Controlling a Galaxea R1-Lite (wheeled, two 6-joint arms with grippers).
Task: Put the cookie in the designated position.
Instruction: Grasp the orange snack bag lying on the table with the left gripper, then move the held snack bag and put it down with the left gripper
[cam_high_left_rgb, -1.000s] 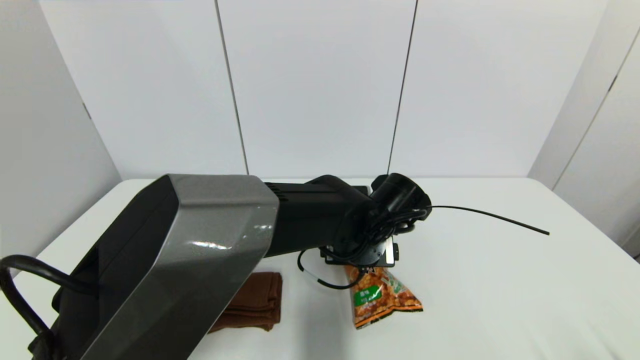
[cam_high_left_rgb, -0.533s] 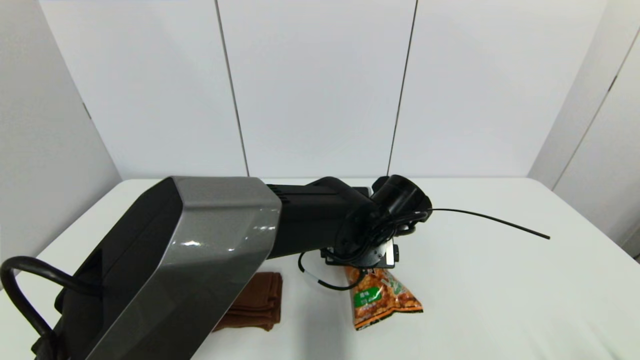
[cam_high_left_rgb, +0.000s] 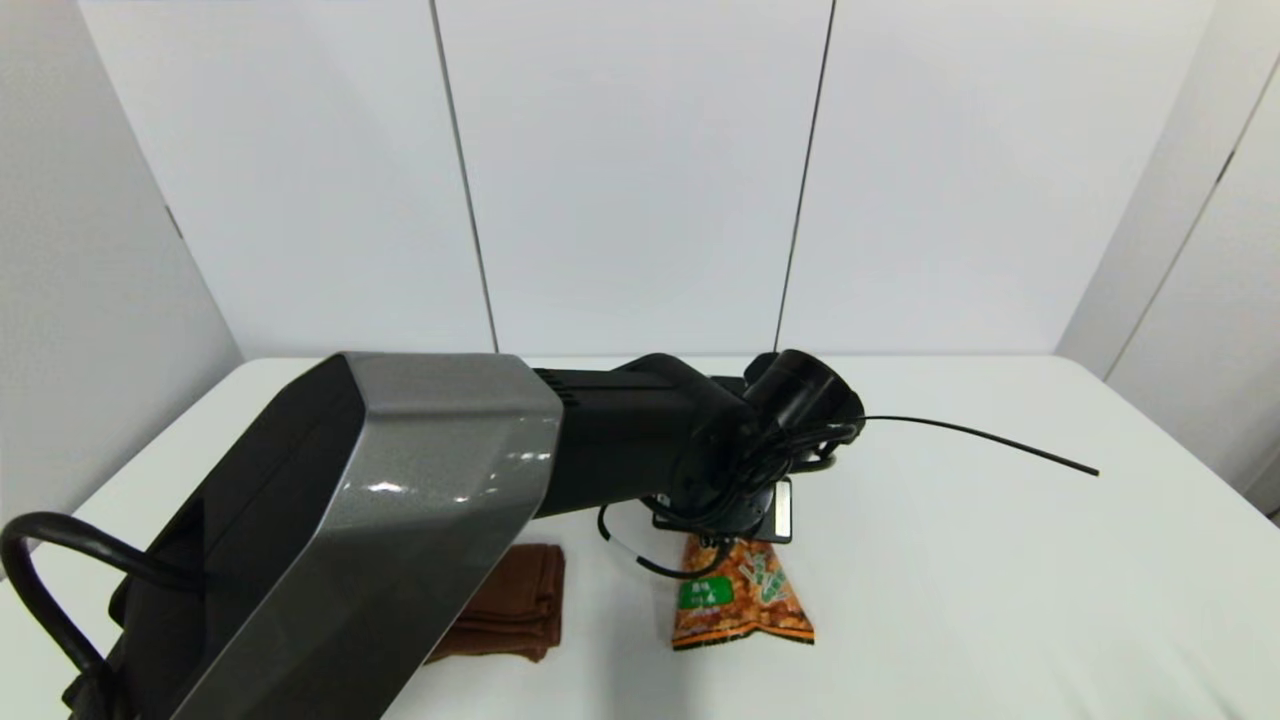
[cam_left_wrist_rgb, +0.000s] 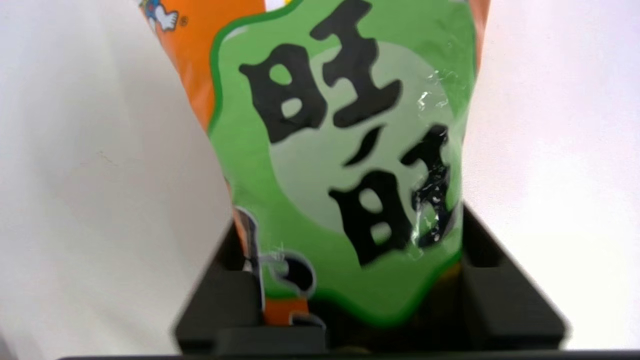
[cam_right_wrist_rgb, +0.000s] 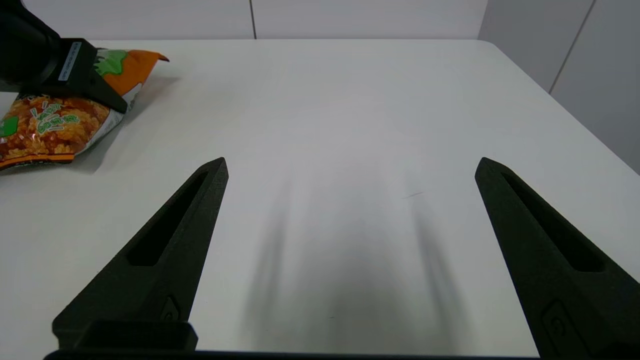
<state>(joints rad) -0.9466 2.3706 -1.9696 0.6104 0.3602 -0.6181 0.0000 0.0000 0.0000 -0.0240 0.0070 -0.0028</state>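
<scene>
One long orange plastic snack bag with a green label lies on the white desk, its long axis running away from the robot, middle pinched in the left gripper jaws, while the right gripper, spread wide, idles well apart

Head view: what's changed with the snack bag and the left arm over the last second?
The cookie has swung: its near end moved toward the robot's left, closer to the folded brown towel, so the bag now points more straight at the robot. The left gripper still clamps the bag's middle and has barely shifted. The towel, the white table and the open, idle right gripper stayed put.
</scene>
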